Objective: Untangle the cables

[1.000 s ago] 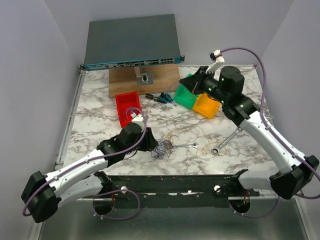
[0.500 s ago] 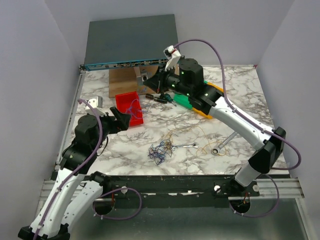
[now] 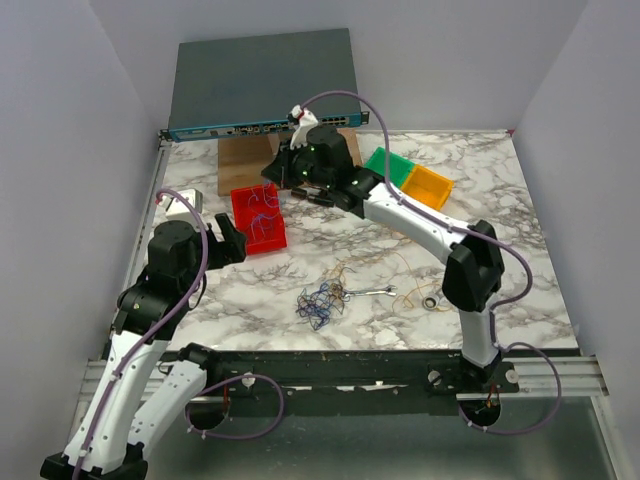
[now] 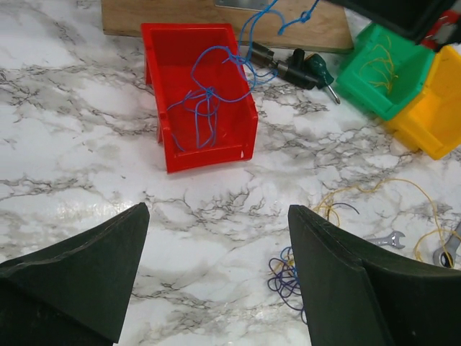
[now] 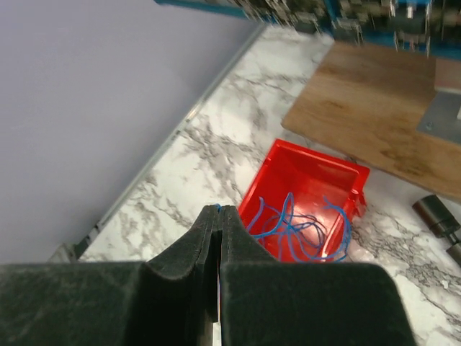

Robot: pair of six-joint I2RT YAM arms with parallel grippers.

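Faintly seen — blue cable pinched in right gripper.

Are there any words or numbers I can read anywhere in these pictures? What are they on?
No text can be read here.
Grey box at the back: tiny marks along its front strip, too small and blurred to read.
Red bin, green bin, yellow bin: no labels show.

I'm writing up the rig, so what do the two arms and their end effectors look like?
Both the left arm and right arm have white link shells, black joints and a purple hose looping alongside. The left end effector and right end effector carry dark, wedge-shaped fingers.
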